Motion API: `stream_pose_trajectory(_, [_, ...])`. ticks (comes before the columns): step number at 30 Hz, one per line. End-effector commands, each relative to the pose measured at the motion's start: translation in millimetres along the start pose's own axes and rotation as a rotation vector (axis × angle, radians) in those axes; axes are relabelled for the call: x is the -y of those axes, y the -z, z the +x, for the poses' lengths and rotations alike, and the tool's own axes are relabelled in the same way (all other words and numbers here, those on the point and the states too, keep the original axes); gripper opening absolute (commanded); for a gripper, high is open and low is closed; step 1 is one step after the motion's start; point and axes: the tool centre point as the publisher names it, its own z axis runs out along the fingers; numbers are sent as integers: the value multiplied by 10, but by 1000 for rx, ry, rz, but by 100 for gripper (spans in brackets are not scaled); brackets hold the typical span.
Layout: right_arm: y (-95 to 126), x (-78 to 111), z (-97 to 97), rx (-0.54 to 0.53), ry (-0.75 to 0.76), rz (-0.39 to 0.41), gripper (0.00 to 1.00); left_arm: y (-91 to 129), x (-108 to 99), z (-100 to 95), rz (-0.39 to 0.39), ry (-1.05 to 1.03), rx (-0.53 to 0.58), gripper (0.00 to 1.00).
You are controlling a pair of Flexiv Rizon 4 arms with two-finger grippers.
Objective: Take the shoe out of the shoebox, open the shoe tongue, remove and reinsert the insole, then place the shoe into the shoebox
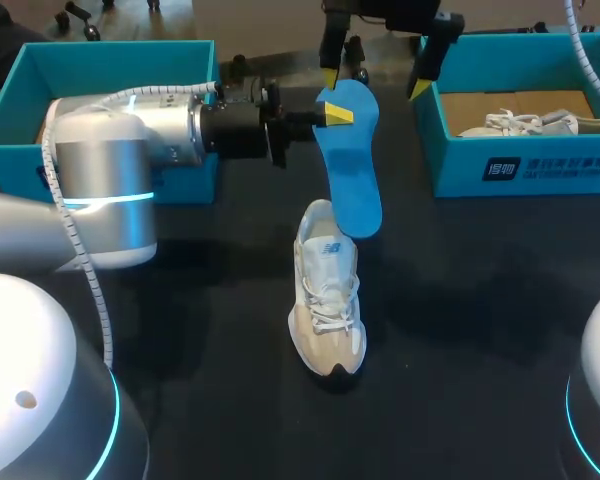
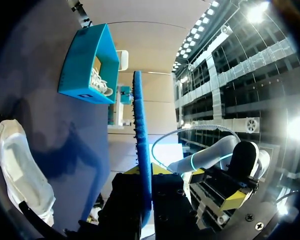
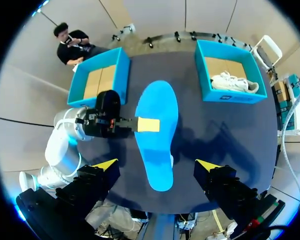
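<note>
Pinching the blue insole (image 1: 350, 170) by one long edge, the left jaws hold it in the air, its lower end over the heel of the white shoe (image 1: 327, 300), which stands upright on the dark bench (image 1: 460, 320). Beyond the shoe, the right jaws hang spread and empty above the insole.

Silver arm (image 1: 110, 150): cyan light ring (image 1: 108, 200), white coiled cable (image 1: 83, 262), black wrist (image 1: 235, 125).
</note>
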Motion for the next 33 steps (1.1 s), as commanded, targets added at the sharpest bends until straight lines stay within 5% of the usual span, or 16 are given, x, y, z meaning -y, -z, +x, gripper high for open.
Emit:
stream_pose_trajectory(1, [-38, 41, -12, 25, 5, -34, 100, 1, -4, -3, 1, 0, -1, 0])
stream_pose_trajectory(33, [-275, 212, -459, -174, 84, 8, 100, 1, -4, -3, 1, 0, -1, 0])
